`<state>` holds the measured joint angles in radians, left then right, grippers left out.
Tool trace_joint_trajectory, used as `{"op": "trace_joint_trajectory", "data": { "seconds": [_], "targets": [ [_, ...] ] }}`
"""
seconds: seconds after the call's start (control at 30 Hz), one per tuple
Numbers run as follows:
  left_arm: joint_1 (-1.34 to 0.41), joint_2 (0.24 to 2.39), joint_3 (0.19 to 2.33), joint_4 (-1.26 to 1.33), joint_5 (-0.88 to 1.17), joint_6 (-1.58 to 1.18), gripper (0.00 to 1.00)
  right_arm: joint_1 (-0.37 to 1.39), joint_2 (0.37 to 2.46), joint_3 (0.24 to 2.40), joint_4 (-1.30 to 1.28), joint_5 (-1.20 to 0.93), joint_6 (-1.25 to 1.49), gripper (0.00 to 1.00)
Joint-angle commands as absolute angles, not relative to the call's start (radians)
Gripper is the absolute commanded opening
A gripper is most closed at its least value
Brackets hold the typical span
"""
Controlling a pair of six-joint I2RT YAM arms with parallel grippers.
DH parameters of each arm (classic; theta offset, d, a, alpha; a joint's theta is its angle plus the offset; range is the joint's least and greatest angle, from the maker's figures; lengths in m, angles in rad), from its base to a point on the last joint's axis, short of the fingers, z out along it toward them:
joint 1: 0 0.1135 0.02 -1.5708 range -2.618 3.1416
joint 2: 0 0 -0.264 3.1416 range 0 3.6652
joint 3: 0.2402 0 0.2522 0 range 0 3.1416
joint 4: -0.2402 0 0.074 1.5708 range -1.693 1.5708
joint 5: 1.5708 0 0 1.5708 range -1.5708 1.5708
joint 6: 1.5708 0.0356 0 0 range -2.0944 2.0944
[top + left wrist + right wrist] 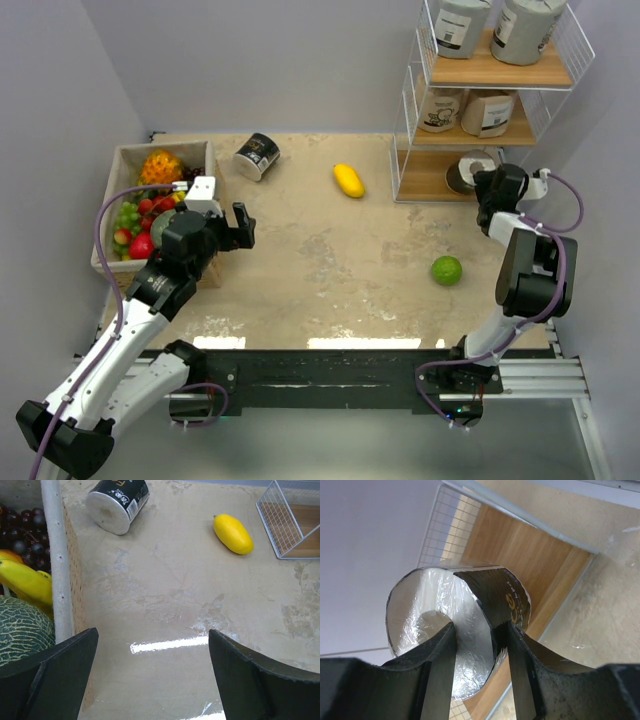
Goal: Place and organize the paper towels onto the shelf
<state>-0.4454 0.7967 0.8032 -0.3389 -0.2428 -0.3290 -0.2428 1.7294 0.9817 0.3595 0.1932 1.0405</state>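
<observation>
One glossy black paper towel roll [420,600], wall clamped by right pincer [476,630] through hollow core, at wooden shelf [520,545], left pincer [152,635] gaped wide.

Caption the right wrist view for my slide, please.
Right pincer grips the black paper towel roll by its wall, one finger in the core, above the shelf board.

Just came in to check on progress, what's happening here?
The right arm has its jaws shut on a black paper towel roll at the shelf's bottom board. Two grey rolls stand on the top board and two tan rolls on the middle one. The left arm hovers with jaws open beside the fruit box; the other black roll lies on the table.
</observation>
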Motion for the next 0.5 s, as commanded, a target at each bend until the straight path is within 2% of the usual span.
{"op": "trace_joint_trajectory", "data": {
  "seconds": [0.0, 0.2, 0.47],
  "targets": [
    [-0.449, 0.784, 0.793, -0.304, -0.250, -0.313, 0.97, -0.247, 1.735, 1.003, 0.528, 0.229, 1.088, 0.46],
    [-0.453, 0.793, 0.792, -0.298, -0.249, -0.314, 0.96, -0.247, 1.764, 1.029, 0.480, 0.264, 1.077, 0.51],
    [-0.456, 0.798, 0.788, -0.298, -0.252, -0.313, 0.96, -0.247, 1.761, 1.069, 0.449, 0.292, 1.031, 0.51]
  ]
}}
